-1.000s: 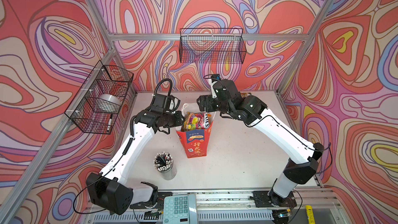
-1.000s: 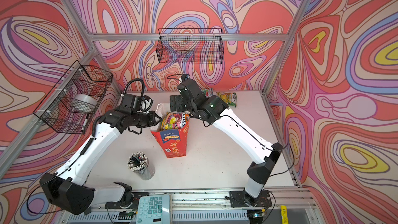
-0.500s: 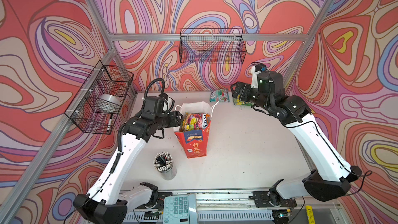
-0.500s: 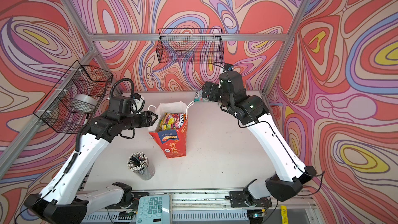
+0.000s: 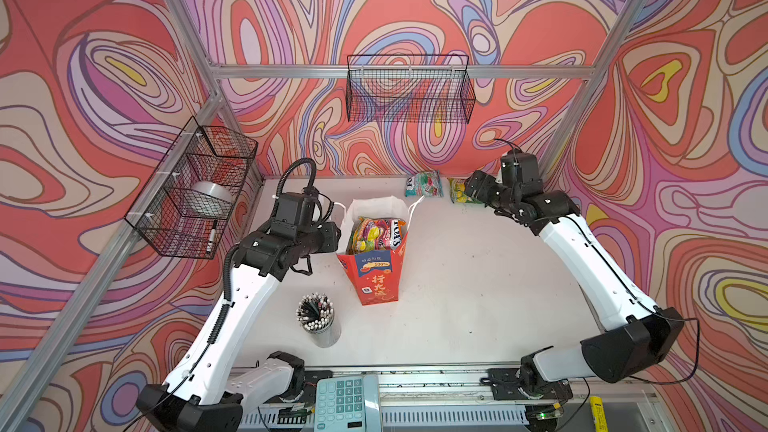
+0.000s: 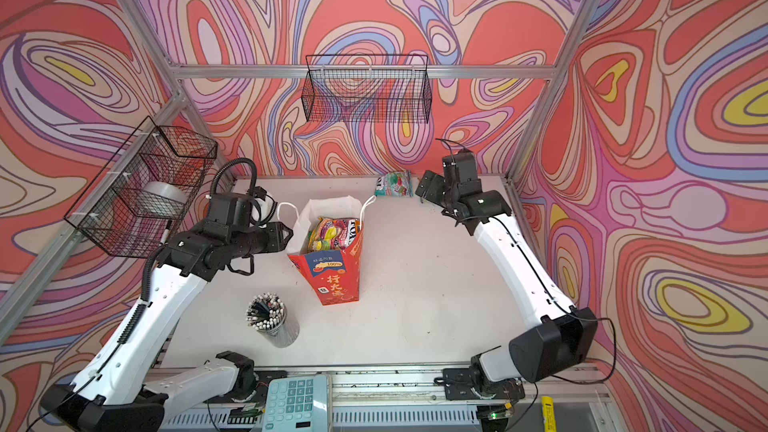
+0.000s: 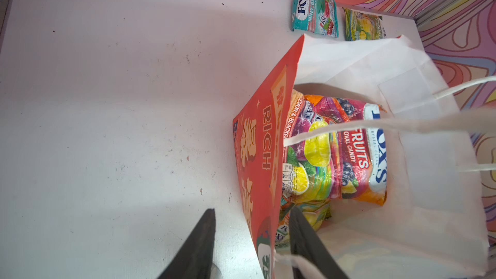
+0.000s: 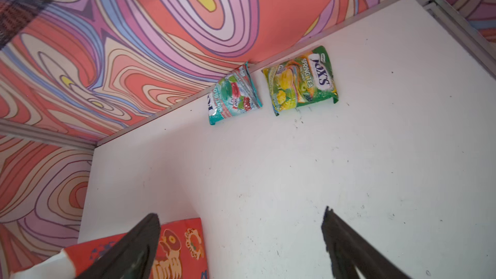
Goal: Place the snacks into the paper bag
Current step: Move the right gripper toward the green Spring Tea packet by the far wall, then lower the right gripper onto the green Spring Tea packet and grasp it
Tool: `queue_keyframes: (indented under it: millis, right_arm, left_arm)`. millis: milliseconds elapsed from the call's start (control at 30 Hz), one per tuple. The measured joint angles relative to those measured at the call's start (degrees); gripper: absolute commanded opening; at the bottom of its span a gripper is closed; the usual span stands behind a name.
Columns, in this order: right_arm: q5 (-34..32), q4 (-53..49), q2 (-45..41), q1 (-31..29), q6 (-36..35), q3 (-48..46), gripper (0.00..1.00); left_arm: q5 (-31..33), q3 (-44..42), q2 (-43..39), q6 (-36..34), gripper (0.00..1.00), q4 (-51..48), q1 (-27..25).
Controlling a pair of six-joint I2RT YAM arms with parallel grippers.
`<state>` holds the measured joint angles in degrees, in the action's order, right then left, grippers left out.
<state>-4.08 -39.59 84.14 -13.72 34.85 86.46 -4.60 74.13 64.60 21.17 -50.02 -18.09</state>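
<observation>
left gripper (image 7: pixel 252 213): at the left rim of the paper bag (image 7: pixel 265 140), one finger outside the red wall, one inside; jaws part spread, not pinched on the paper, nothing held.
paper bag: upright, mouth open, white cord handles slack across the opening.
packed snacks (image 7: pixel 343 151): several pouches inside the paper bag, piled close to its rim, orange FRUITS pouch on top.
teal pouch (image 8: pixel 233 95): flat on the table (image 8: pixel 295 170), behind the paper bag and slightly right, far edge at the back wall (image 8: pixel 161 49).
green pouch (image 8: pixel 300 81): flat, behind the paper bag, further right, thin gap to the teal one.
right gripper (image 8: pixel 240 210): behind-right of the paper bag, near the green pouch, not touching it; jaws spread wide, empty.
step: looks like the right arm's reach for a loose pouch, probably the green one; two left to pack.
pick tip: come down from the paper bag side, since the wall crowds the far edge. Span the short width and pinch the body, not the seam; glossy film may slip.
drop tip: clear the handles, release low over the mouth; the pile is high, so a pouch could perch on the rim.
left arm tip: pinch the wall to steady the paper bag.
</observation>
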Motion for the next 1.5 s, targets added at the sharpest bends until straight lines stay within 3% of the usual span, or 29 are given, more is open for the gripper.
queue_keyframes:
  millis: [400,667,933,1233,1500]
  right_arm:
    - [6.0,12.8,19.1,12.8,2.8,-5.3,0.98]
    - [8.9,16.5,34.7,18.3,2.5,4.0,0.98]
    - [15.4,19.5,48.1,21.2,-0.1,16.0,0.98]
    - [22.8,20.2,57.3,21.0,-1.1,28.6,0.95]
    - [21.9,18.3,58.6,20.3,-4.4,30.7,0.86]
  left_arm:
    - [-3.0,-0.1,4.3,0.0,0.16,0.0,0.0]
    - [-5.8,-0.2,5.0,0.0,0.00,0.3,0.0]
    - [-8.2,-0.4,5.0,0.1,0.00,1.0,0.0]
    - [-9.1,-0.5,5.0,0.2,0.00,1.4,0.0]
    - [-9.4,-0.7,4.9,0.4,0.00,1.6,0.0]
